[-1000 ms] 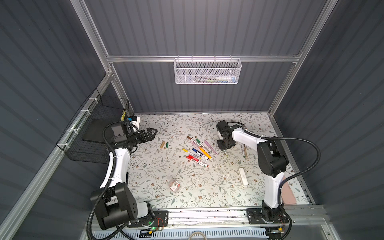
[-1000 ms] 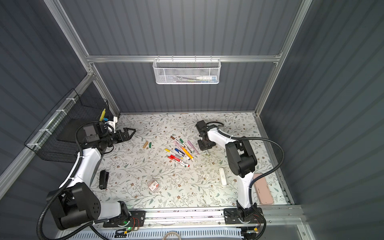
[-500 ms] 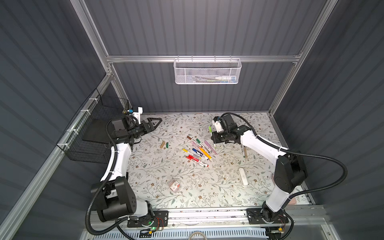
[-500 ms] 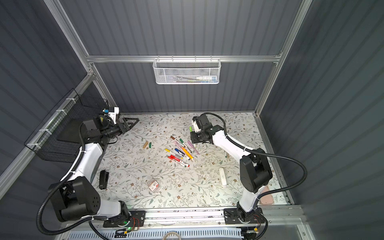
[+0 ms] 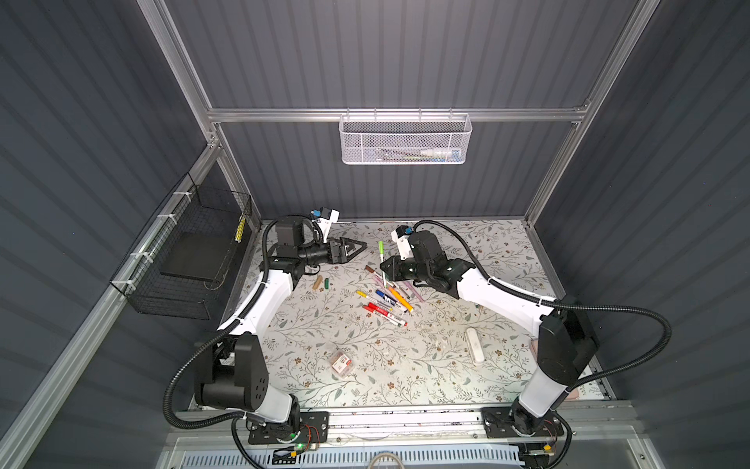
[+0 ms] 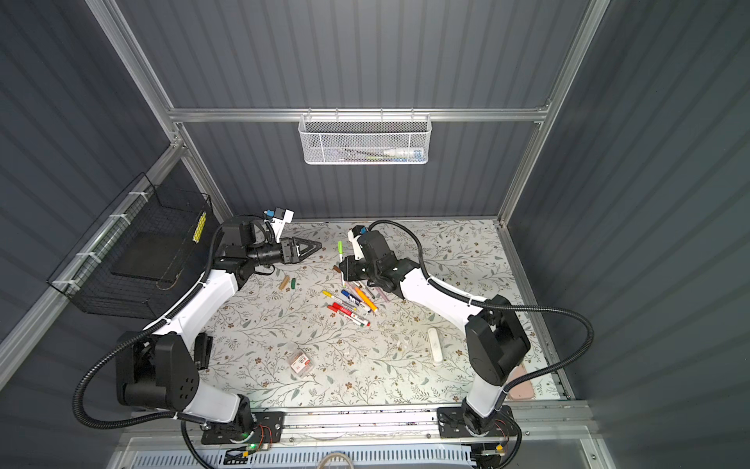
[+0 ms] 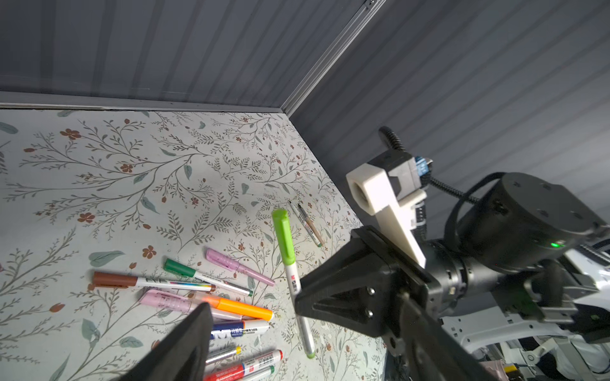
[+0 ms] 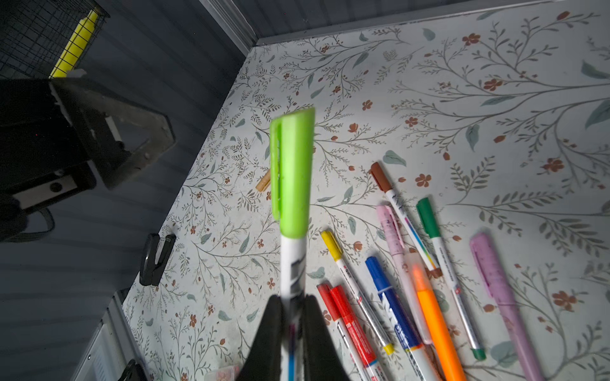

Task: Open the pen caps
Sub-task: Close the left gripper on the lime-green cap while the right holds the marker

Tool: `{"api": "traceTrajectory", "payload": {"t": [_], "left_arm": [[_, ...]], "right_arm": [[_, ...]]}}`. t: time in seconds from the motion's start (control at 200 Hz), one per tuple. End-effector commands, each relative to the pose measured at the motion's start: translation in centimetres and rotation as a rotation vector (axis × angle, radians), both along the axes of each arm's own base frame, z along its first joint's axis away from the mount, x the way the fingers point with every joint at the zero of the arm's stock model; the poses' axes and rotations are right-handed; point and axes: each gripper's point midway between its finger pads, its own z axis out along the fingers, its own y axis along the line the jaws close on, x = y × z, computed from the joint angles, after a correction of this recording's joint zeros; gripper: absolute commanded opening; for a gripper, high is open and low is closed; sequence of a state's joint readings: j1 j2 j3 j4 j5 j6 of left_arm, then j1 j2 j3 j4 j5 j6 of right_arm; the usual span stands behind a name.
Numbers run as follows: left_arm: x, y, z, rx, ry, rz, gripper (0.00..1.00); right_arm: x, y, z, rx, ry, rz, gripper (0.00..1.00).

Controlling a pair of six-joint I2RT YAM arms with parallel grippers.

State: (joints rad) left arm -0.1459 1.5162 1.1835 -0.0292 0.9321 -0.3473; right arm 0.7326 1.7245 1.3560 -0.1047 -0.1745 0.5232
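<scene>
My right gripper (image 8: pixel 292 303) is shut on the white barrel of a pen held up off the table. The pen's light-green cap (image 8: pixel 292 171) is still on and points away from the jaws. In both top views that capped pen (image 5: pixel 380 248) (image 6: pixel 340 247) stands up out of the right gripper (image 5: pixel 383 269) (image 6: pixel 342 270). My left gripper (image 5: pixel 362 248) (image 6: pixel 318 245) hovers open just left of it, tips toward the cap (image 7: pixel 284 237), apart from it. Two loose caps, tan (image 5: pixel 317 283) and green (image 5: pixel 326 283), lie on the mat. Several capped pens (image 5: pixel 385 300) lie in a heap below.
A white oblong case (image 5: pixel 474 346) and a small clear box (image 5: pixel 342 362) lie toward the front. A black clip-like object (image 6: pixel 201 349) sits by the left arm's base. A black wire basket (image 5: pixel 190 260) hangs on the left wall, a white mesh basket (image 5: pixel 406 140) on the back wall.
The right gripper has lifted the green-capped pen off the table and carried it left. The left gripper has swung right toward it, its jaws slightly narrower.
</scene>
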Motion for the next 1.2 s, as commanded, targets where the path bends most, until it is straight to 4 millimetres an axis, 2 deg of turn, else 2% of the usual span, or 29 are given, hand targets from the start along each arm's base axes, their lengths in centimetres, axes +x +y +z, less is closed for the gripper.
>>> {"api": "traceTrajectory", "payload": {"t": [0.0, 0.145, 0.37, 0.495, 0.645, 0.831, 0.946, 1.121, 1.196], "left_arm": [[1.4, 0.0, -1.9, 0.051, 0.039, 0.067, 0.81], [1.8, -0.9, -3.4, 0.114, 0.067, 0.082, 0.79], [1.5, -2.1, -3.4, 0.087, 0.076, 0.059, 0.75], [1.6, -2.3, -3.2, 0.072, 0.088, 0.056, 0.63], [1.5, -2.3, -2.5, 0.067, 0.064, 0.053, 0.53], [1.3, -2.1, -2.4, 0.082, 0.053, 0.059, 0.34], [1.4, -2.1, -2.6, 0.09, 0.056, 0.061, 0.3], [1.8, -2.2, -2.8, 0.083, 0.059, 0.063, 0.33], [1.8, -2.1, -2.8, 0.089, 0.067, 0.064, 0.24]], "right_arm": [[0.3, 1.2, 1.4, -0.004, -0.039, -0.03, 0.0], [0.0, 2.3, 1.4, -0.032, -0.056, -0.022, 0.0], [-0.3, 3.8, 1.3, -0.092, -0.08, -0.009, 0.0], [-0.3, 4.4, 1.2, -0.101, -0.07, -0.001, 0.0], [-0.2, 4.3, 0.6, -0.123, -0.072, -0.008, 0.0], [-0.3, 4.6, 0.1, -0.131, -0.06, 0.007, 0.0], [-0.2, 4.7, 0.1, -0.132, -0.055, 0.009, 0.0], [-0.5, 5.2, -0.3, -0.135, -0.057, 0.031, 0.0], [-0.6, 5.2, -0.3, -0.133, -0.05, 0.03, 0.0]]}}
